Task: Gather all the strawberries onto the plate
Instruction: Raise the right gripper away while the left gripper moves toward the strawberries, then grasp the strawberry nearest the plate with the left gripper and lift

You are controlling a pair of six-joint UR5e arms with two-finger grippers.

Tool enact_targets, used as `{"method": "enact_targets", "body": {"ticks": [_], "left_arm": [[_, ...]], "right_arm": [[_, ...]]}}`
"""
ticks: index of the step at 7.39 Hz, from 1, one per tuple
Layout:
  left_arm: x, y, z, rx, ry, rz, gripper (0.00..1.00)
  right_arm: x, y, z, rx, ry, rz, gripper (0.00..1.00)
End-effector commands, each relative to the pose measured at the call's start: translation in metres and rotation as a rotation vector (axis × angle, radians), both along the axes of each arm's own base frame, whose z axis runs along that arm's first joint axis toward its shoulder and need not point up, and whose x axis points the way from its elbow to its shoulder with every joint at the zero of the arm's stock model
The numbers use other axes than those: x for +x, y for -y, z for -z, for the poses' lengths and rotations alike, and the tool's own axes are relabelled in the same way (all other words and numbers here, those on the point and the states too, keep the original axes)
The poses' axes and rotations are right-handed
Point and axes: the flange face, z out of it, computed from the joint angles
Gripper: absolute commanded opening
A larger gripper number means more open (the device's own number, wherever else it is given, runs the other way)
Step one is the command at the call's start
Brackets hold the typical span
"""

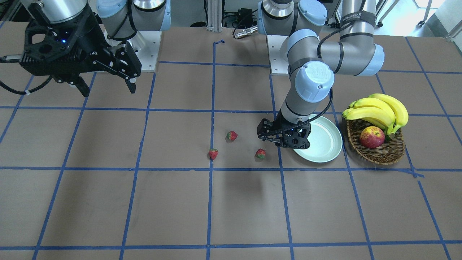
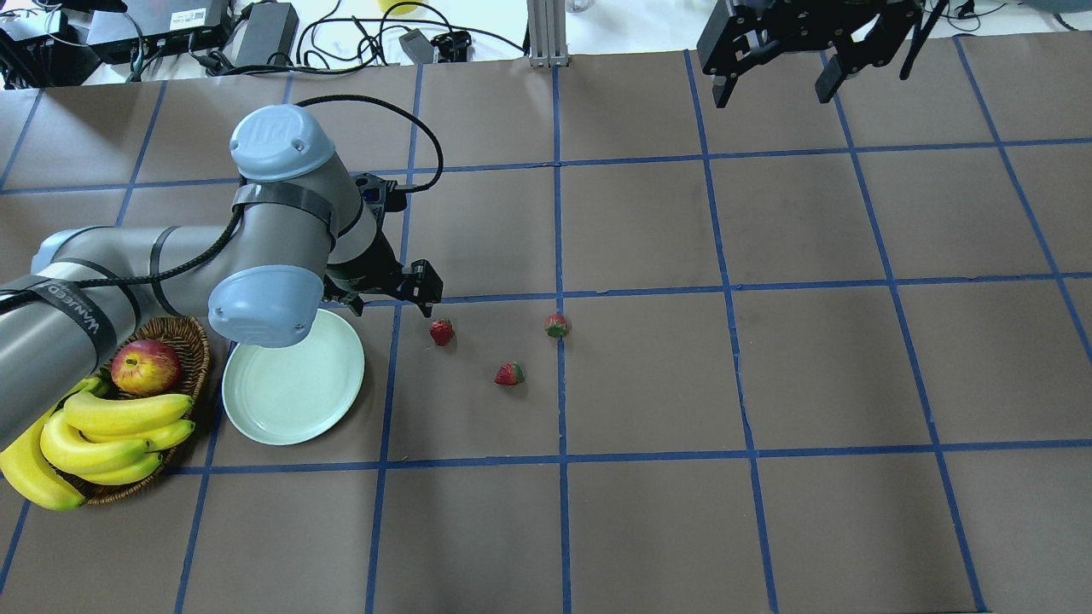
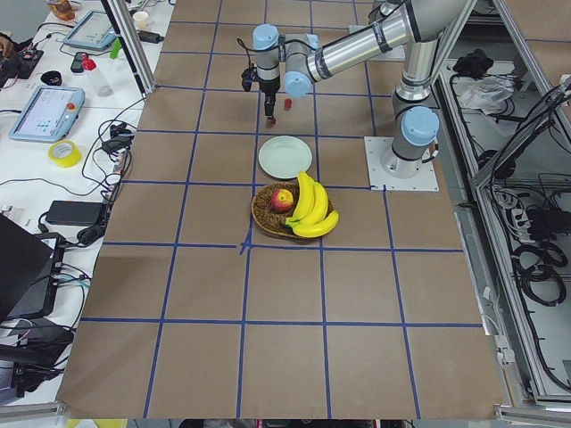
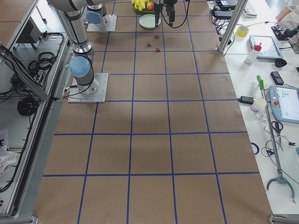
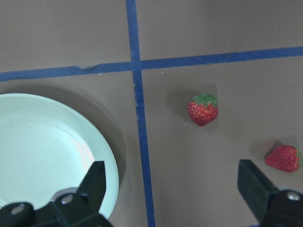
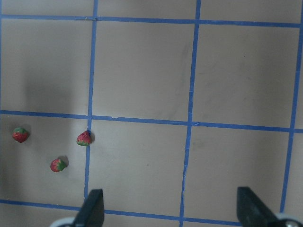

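Note:
Three strawberries lie on the brown table: one [image 2: 441,332] nearest the plate, one [image 2: 509,373] in the middle and one [image 2: 556,325] on a blue tape line. The pale mint-green plate [image 2: 293,384] is empty. My left gripper [image 2: 388,298] is open and empty, low over the table by the plate's rim, just short of the nearest strawberry. In the left wrist view the plate [image 5: 42,151] and two strawberries [image 5: 203,109] [image 5: 283,158] show. My right gripper [image 2: 775,85] is open and empty, raised far off at the table's back.
A brown wicker basket [image 2: 189,339] with a red-yellow apple [image 2: 145,365] and bananas [image 2: 111,426] stands beside the plate, under my left arm. Blue tape lines grid the table.

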Motion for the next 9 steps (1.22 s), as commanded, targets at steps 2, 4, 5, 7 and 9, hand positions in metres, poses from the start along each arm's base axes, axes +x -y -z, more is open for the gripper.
{"method": "enact_targets", "body": {"ticks": [2, 4, 5, 7, 9], "left_arm": [[-0.009, 0.005, 0.049, 0.045, -0.073, -0.003, 1.0], [-0.014, 0.009, 0.068, 0.04, -0.122, -0.011, 1.0], [-0.014, 0.011, 0.074, 0.046, -0.121, -0.011, 0.98], [-0.015, 0.011, 0.078, 0.055, -0.123, -0.012, 0.07], [-0.014, 0.013, 0.075, 0.052, -0.114, -0.016, 0.0]], "right_arm": [[-0.009, -0.005, 0.009, 0.013, -0.037, -0.02, 1.0], [-0.009, -0.016, 0.006, 0.016, -0.041, -0.023, 1.0], [-0.009, -0.015, 0.007, 0.017, -0.042, -0.024, 1.0], [-0.009, -0.015, 0.01, 0.018, -0.046, -0.029, 1.0], [-0.015, -0.014, 0.014, 0.023, -0.084, -0.026, 1.0]]}}
